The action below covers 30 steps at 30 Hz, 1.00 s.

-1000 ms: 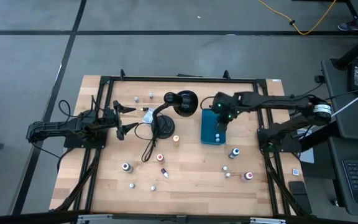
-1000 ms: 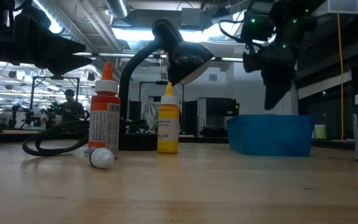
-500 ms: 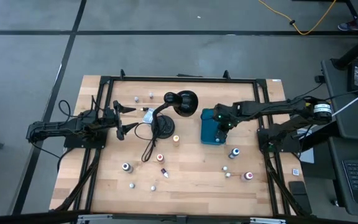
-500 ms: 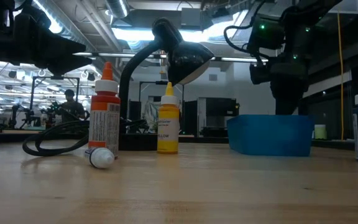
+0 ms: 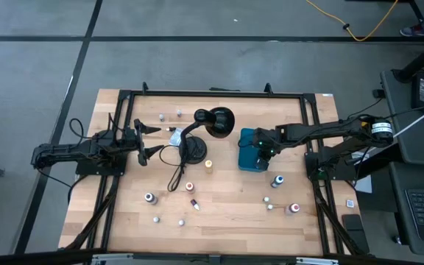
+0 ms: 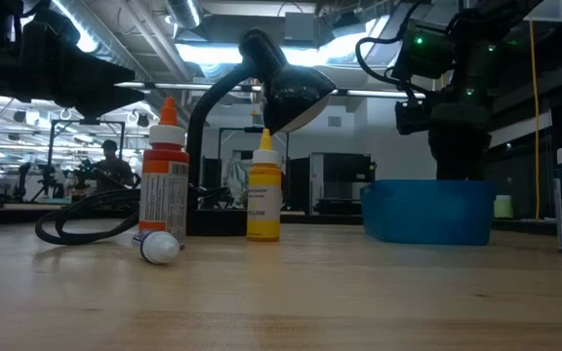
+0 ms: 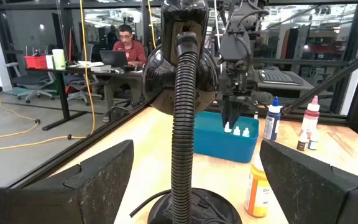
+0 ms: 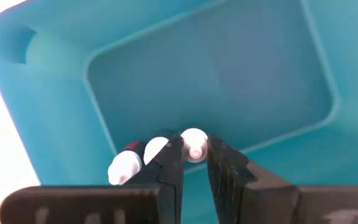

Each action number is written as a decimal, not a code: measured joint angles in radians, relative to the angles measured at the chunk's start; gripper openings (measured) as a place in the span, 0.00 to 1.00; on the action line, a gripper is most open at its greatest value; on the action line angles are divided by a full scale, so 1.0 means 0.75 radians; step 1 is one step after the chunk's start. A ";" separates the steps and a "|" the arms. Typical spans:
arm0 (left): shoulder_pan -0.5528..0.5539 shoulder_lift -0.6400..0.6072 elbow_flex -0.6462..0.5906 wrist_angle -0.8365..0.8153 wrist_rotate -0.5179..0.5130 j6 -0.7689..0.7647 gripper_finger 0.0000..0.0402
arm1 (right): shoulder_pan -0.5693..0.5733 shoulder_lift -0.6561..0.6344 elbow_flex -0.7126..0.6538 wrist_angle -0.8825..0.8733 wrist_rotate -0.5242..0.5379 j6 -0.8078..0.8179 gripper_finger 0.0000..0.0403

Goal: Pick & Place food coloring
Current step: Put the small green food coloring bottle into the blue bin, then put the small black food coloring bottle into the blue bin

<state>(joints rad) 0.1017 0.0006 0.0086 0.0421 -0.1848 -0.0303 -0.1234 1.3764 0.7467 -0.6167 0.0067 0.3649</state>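
Your right gripper (image 8: pixel 194 163) hangs over the teal box (image 5: pixel 253 151), clenched on a white-capped bottle (image 8: pixel 195 145) whose cap shows between the fingers; two more bottles (image 8: pixel 137 163) stand in the box just beside it. The black lamp (image 5: pixel 201 132) stands left of the box, a yellow bottle (image 5: pixel 208 165) at its base. Other bottles (image 5: pixel 277 181) dot the near half of the table (image 5: pixel 227 221). Your left gripper (image 5: pixel 150 141) waits released, left of the lamp.
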 joint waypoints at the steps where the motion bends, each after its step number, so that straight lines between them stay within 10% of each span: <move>1: 0.000 0.000 0.000 0.000 0.000 0.000 0.86 | 0.000 0.000 0.000 0.000 0.000 -0.001 0.15; 18: 0.000 0.000 -0.001 0.000 0.000 0.000 0.86 | -0.001 0.000 0.020 -0.022 -0.005 -0.011 0.43; 30: 0.000 0.000 -0.001 0.000 0.000 0.000 0.86 | 0.026 -0.147 0.163 -0.184 0.043 -0.039 0.40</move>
<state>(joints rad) 0.1020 0.0009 0.0082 0.0418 -0.1848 -0.0303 -0.1042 1.2659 0.8692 -0.7548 0.0390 0.3359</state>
